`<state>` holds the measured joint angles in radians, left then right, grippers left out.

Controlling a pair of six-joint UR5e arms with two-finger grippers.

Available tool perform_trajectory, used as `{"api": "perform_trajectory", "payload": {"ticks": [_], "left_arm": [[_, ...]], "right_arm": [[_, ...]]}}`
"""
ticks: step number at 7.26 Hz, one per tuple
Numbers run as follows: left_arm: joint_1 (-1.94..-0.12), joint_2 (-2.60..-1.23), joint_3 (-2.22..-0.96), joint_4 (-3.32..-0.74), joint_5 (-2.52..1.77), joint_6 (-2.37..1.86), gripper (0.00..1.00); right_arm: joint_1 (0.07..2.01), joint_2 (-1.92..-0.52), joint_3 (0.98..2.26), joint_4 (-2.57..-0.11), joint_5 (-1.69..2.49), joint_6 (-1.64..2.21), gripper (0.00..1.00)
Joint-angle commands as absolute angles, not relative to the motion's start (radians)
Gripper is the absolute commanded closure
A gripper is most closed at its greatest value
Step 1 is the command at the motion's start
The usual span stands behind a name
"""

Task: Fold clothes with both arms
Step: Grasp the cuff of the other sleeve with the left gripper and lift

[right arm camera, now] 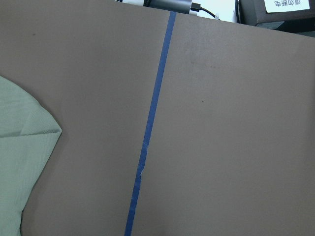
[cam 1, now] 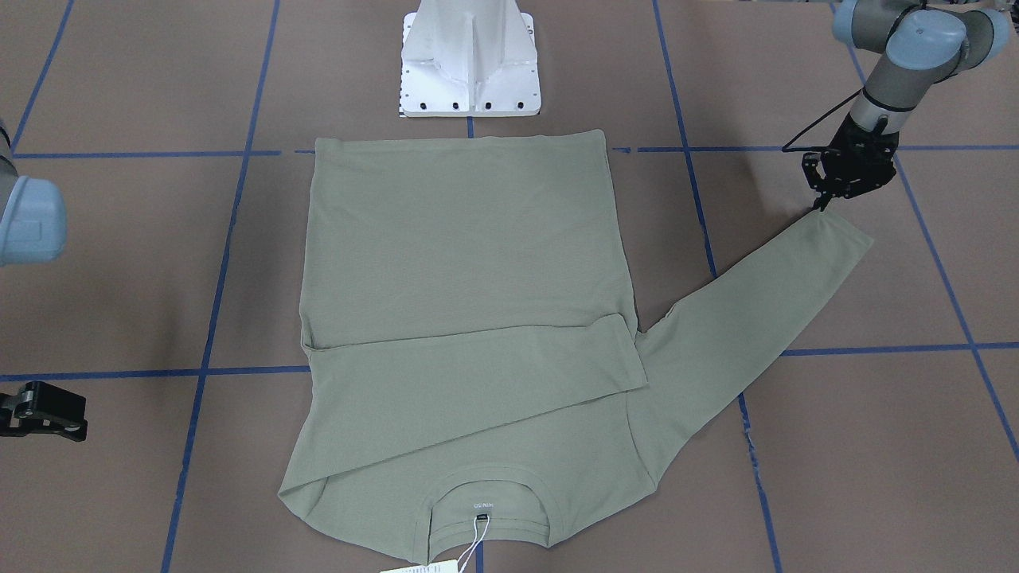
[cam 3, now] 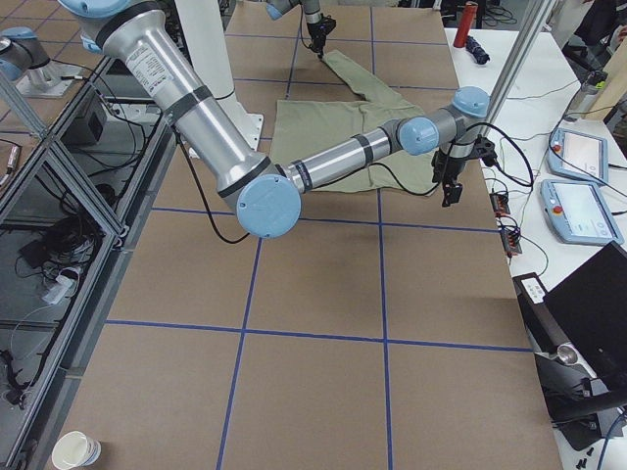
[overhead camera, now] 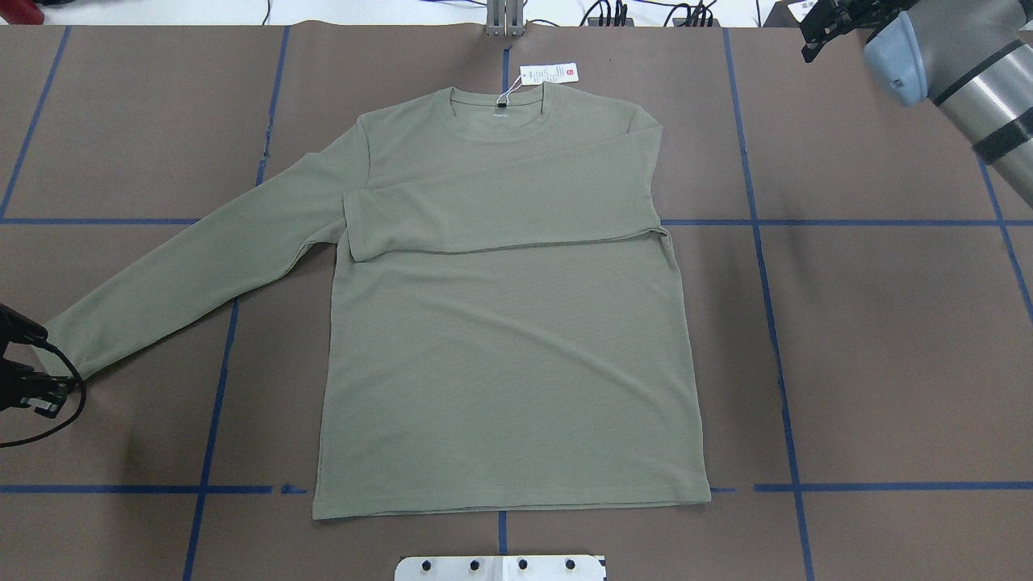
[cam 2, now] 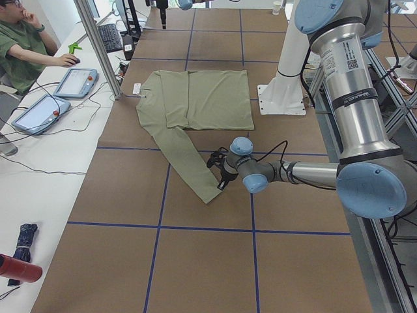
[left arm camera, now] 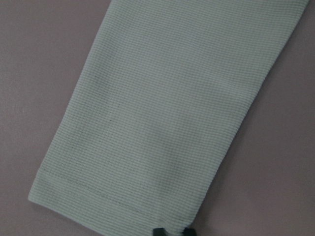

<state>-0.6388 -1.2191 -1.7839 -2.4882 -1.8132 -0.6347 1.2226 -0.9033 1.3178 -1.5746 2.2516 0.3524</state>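
Note:
The sage-green long-sleeved shirt lies flat, front up, with its neck at the far edge and a white hang tag beyond it. One sleeve is folded across the chest. The other sleeve stretches out diagonally. My left gripper is shut on that sleeve's cuff, at its corner; two fingertips show at the cuff's hem. My right gripper hovers open off the shirt's folded-sleeve side, holding nothing. Its wrist view shows a shoulder corner of the shirt.
The white pedestal base stands just past the shirt's hem. Blue tape lines cross the brown table cover. A seated person and control tablets are beside the table's far edge. A paper cup sits on the table.

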Motion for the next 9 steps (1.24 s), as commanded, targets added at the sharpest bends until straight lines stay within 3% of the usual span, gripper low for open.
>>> {"api": "perform_trajectory", "payload": {"ticks": [1,3,5,7,9], "left_arm": [[-0.65,-1.219,-1.816,-2.484,-1.827,-0.627,1.0],[-0.795,-1.267,-1.888,-2.477,-1.864,-0.601,1.0],[-0.984,-1.56,-1.904,-2.214,-1.972,-0.623,1.0],[-1.0,-1.897,-1.898,-1.866,-1.97,-0.635,1.0],[-0.974,-2.195,-1.777,-1.721,-1.965,-0.862,1.0]], "right_arm": [[1.226,-0.914,1.318,-1.578,2.253,0.338,0.0],[1.273,-0.955,1.315,-1.588,2.256,0.228,0.0],[1.33,-1.011,1.315,-1.595,2.278,0.112,0.0],[1.338,-1.006,1.321,-1.638,2.275,0.11,0.0],[1.348,-1.006,1.321,-1.638,2.27,0.11,0.0]]}}
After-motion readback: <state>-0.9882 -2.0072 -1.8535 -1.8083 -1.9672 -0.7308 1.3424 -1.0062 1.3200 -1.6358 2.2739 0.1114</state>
